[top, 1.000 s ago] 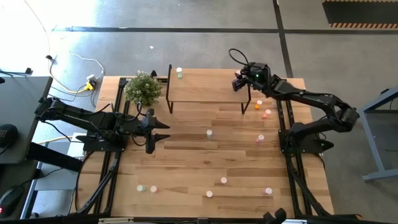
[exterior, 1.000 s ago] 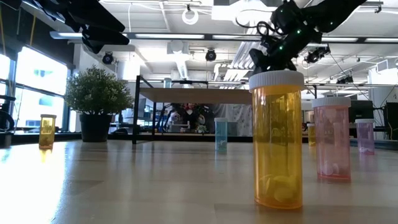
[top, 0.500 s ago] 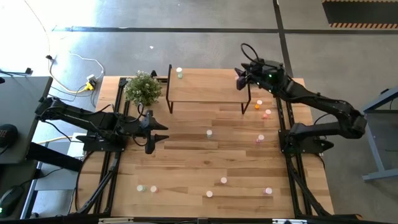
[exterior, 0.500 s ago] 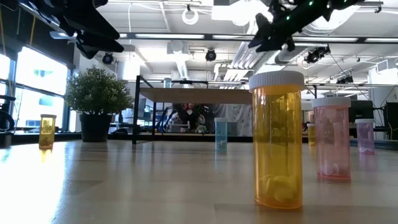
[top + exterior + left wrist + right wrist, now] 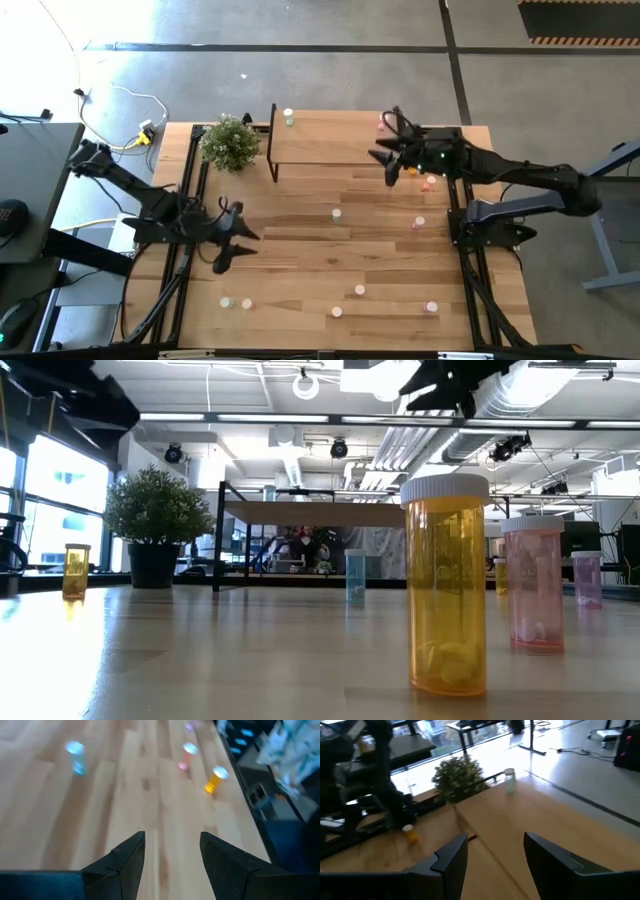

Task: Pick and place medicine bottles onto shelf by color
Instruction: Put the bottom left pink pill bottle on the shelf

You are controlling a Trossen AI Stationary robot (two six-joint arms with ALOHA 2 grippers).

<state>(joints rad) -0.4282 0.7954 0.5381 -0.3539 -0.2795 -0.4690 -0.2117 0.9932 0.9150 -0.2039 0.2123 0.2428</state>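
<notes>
My right gripper [image 5: 388, 165] moves with fingers apart and empty over the shelf [image 5: 330, 140], where a pale green bottle [image 5: 289, 117] and what looks like a pink one [image 5: 381, 124] stand, while my left gripper [image 5: 232, 247] moves likewise parted over the table [image 5: 300, 280].

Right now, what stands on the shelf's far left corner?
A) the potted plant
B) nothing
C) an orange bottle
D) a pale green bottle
D: the high view shows a pale green bottle with a pale cap on the far left corner of the shelf, with the potted plant on the table beside it.
</notes>
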